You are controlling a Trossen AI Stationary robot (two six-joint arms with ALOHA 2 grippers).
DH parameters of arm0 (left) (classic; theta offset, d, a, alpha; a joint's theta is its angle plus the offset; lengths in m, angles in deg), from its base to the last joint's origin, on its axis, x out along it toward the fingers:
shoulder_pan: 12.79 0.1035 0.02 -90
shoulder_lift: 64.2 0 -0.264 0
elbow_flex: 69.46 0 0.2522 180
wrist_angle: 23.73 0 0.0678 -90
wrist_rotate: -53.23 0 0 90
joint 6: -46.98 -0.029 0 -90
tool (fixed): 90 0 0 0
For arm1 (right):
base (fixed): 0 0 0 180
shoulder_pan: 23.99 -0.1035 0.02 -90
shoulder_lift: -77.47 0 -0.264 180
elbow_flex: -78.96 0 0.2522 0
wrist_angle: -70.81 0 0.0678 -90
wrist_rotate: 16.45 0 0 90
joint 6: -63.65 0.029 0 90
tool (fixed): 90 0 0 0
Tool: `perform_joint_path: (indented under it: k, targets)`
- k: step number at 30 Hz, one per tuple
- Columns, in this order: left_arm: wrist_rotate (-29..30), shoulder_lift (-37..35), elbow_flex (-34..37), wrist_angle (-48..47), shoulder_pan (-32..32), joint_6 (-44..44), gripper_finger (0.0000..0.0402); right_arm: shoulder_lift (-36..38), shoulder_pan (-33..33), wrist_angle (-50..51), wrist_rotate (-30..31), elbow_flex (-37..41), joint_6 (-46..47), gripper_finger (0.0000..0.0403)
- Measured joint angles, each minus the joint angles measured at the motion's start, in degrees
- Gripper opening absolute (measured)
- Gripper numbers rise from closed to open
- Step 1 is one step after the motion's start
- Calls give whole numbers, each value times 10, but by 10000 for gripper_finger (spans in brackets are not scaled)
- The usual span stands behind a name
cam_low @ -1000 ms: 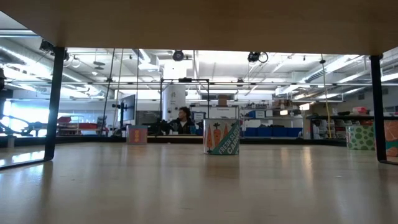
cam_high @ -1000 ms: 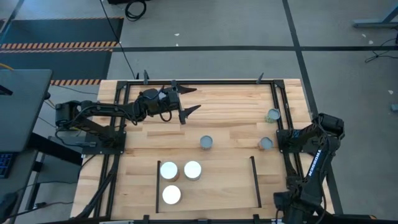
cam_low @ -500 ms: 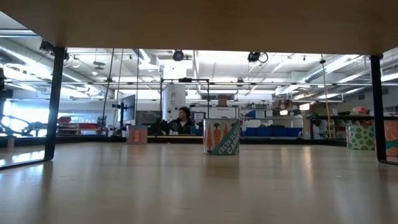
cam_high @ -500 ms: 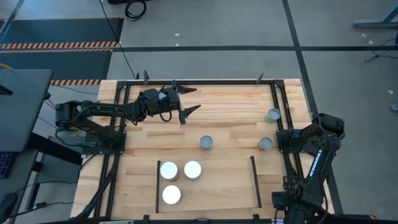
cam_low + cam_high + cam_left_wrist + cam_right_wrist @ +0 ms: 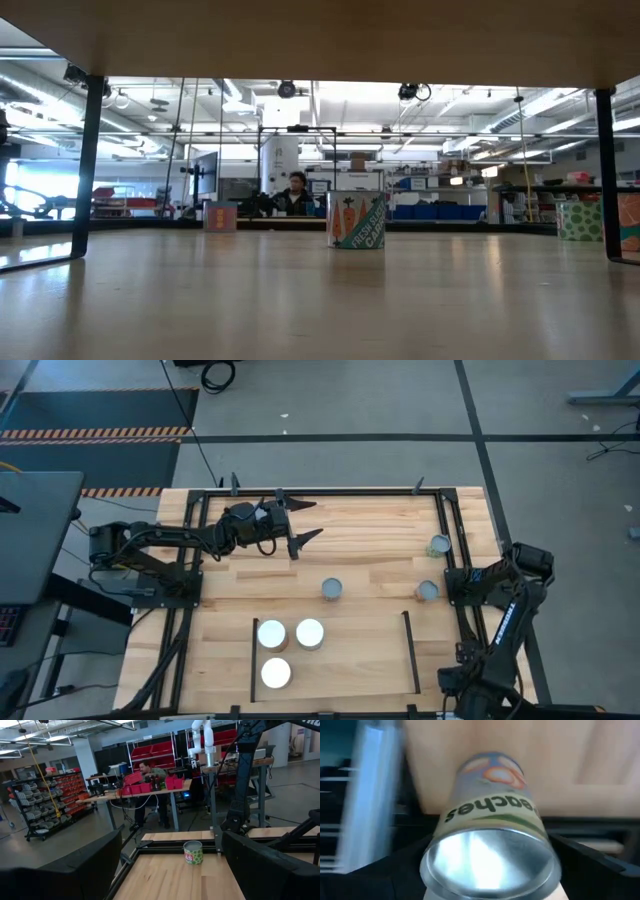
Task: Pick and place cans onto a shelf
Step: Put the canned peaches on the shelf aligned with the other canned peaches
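Three white-topped cans [image 5: 271,633], [image 5: 310,633], [image 5: 276,673] stand on the shelf [image 5: 350,660] between its black rails. Three grey-topped cans [image 5: 332,589], [image 5: 427,590], [image 5: 438,545] stand on the tabletop. My left gripper [image 5: 306,521] hangs open and empty over the table's far left; its wrist view shows a green can [image 5: 193,852] ahead. My right gripper [image 5: 452,685] is at the table's near right corner, closing on a "peaches" can [image 5: 490,810] with a silver top. My right gripper is about to grip the peaches can by its side wall just below the silver top [image 5: 487,857], between its two dark fingers [image 5: 407,870]. The can's top faces the wrist camera. The coming contact spots are hidden by the can, and I cannot tell whether its bottom is clear of the table.
The table has a black frame [image 5: 445,530] along its far, left and right sides. In the low view a carrot-labelled can [image 5: 356,220] stands mid-table, with people and workbenches in the room behind. A monitor stand [image 5: 30,530] is off the table's left.
My right arm's forearm has shifted slightly. My left arm and the cans on the table have stayed still.
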Motion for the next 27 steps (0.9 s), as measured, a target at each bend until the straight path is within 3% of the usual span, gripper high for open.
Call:
perform_joint_path:
  k: [6,13,20,27]
  targets:
    - [0,0,0,0,0,0,350,21,21,28,-57,-8,-21,313]
    - [0,0,0,0,0,0,350,107,72,158,-76,-109,-19,313]
    - [0,0,0,0,0,0,350,204,136,185,50,-216,-11,313]
    - [0,0,0,0,0,0,350,239,212,154,206,-305,-130,313]
